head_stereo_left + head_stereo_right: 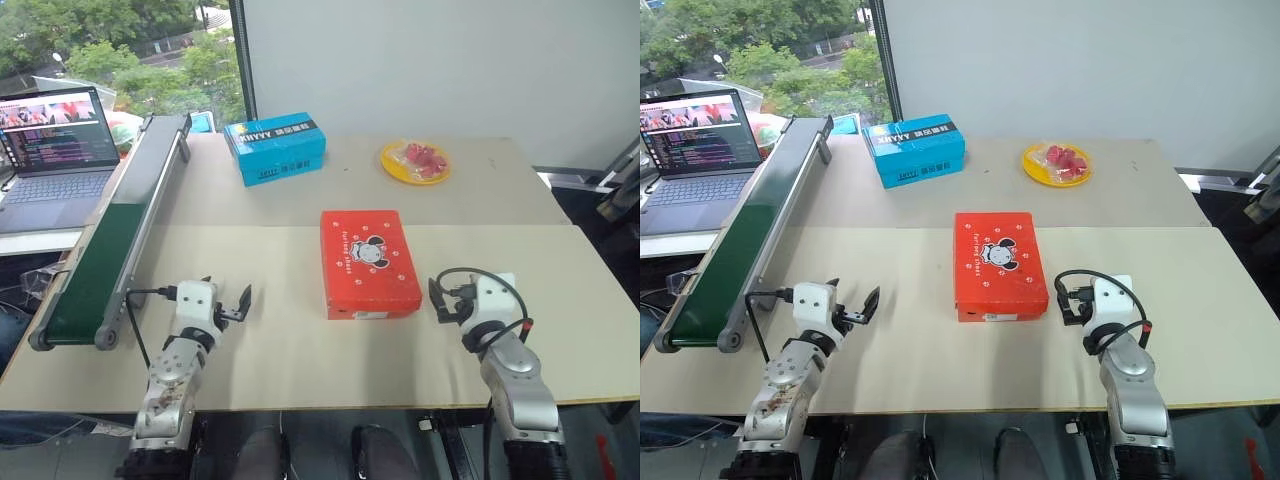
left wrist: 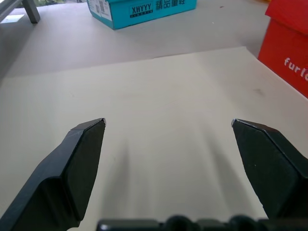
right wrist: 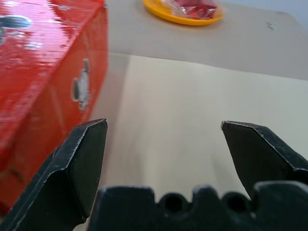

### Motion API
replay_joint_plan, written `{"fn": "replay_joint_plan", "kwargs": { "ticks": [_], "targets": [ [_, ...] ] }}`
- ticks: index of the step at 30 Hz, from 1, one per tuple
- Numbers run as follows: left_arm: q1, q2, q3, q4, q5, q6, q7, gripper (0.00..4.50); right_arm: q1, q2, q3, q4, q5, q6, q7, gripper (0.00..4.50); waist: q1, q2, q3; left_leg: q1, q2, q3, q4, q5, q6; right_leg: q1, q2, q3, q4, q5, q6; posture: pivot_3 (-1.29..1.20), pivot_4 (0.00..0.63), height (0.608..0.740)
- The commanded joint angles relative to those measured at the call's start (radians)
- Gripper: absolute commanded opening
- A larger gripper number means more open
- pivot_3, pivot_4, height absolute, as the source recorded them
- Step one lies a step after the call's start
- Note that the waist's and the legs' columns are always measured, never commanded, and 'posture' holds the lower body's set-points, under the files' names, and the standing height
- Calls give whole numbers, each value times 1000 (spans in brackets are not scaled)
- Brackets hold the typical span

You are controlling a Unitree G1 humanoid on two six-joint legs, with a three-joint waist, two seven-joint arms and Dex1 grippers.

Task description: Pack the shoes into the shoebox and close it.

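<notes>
The red shoebox (image 1: 370, 263) lies with its lid down. The left gripper (image 2: 168, 123) and right gripper (image 3: 163, 125) move beside it, wide open, holding nothing.

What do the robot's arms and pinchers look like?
Each arm is silvery grey metal with a white block at the wrist. The left gripper and the right gripper each have two black fingers with flat, angled tips. A thin black cable runs beside the left wrist, and a black cable loops over the right wrist.
</notes>
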Motion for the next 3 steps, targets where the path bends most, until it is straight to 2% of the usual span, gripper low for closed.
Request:
{"fn": "replay_joint_plan", "kwargs": {
  "ticks": [1, 3],
  "targets": [
    [41, -14, 1, 21, 12, -76, 7, 4500, 16, 12, 1, 36, -9, -82, 2, 4453, -3, 0, 0, 0, 0, 0, 0, 0, 0, 0, 0, 0, 0, 0, 0, 0, 150, 740],
    [61, -20, -10, 25, 21, -94, 8, 4500, 14, 17, 5, 58, -11, -103, 5, 4453, -5, 0, 0, 0, 0, 0, 0, 0, 0, -1, 1, 0, 0, 0, 0, 0, 150, 740]
  ]
}}
